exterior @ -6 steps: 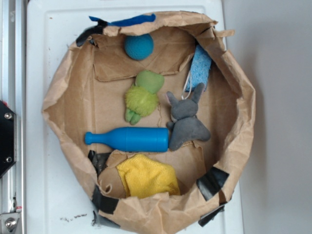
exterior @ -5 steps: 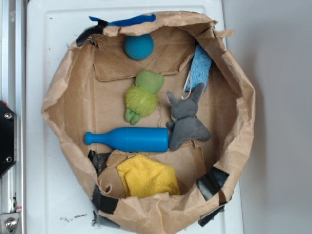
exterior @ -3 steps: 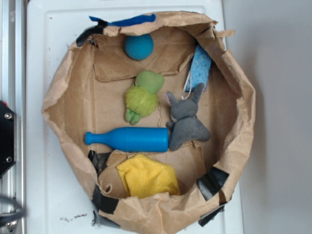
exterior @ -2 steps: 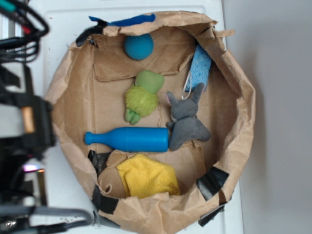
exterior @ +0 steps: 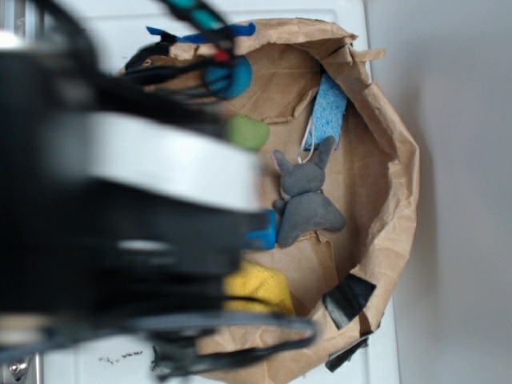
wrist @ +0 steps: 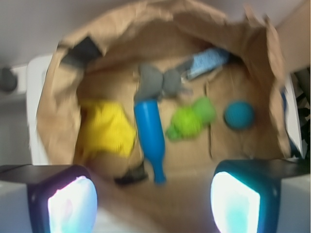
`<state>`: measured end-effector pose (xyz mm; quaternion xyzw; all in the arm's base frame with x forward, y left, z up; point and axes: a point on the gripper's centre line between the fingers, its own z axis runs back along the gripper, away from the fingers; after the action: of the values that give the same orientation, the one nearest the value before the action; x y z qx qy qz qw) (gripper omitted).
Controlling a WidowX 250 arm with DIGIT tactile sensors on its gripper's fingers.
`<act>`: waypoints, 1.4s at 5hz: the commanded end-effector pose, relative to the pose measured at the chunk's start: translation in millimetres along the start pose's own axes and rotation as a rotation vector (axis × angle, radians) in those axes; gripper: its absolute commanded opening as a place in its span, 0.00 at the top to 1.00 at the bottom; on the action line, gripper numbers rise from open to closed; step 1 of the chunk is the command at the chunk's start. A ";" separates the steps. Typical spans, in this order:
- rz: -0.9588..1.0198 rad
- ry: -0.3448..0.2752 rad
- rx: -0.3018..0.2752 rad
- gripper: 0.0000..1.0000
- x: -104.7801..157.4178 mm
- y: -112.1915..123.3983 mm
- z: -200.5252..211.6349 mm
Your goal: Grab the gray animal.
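The gray animal [exterior: 306, 198] lies inside the brown paper bag [exterior: 396, 172], right of centre, ears pointing up-right; in the wrist view the gray animal [wrist: 158, 80] sits at the far end of the blue bottle [wrist: 150, 132]. My arm fills the left half of the exterior view as a dark blur, high above the bag. The gripper [wrist: 153, 204] is open, its two pale pads far apart with nothing between them, well short of the gray animal.
In the bag also lie a lime-green plush [wrist: 192, 118], a teal ball [wrist: 239, 114], a yellow cloth [wrist: 105, 129] and a light blue sponge [exterior: 327, 110]. The bag's crumpled walls ring everything, with black tape patches [exterior: 349, 298]. White surface lies around it.
The arm has swung in from the left edge and now covers the left half of the exterior view. The objects in the bag have not moved.
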<state>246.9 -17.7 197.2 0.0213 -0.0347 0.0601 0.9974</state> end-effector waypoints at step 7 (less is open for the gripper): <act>0.488 -0.323 -0.106 0.00 83.7 16.7 22.6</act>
<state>328.8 5.5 206.0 -0.0223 -0.1745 0.2966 0.9387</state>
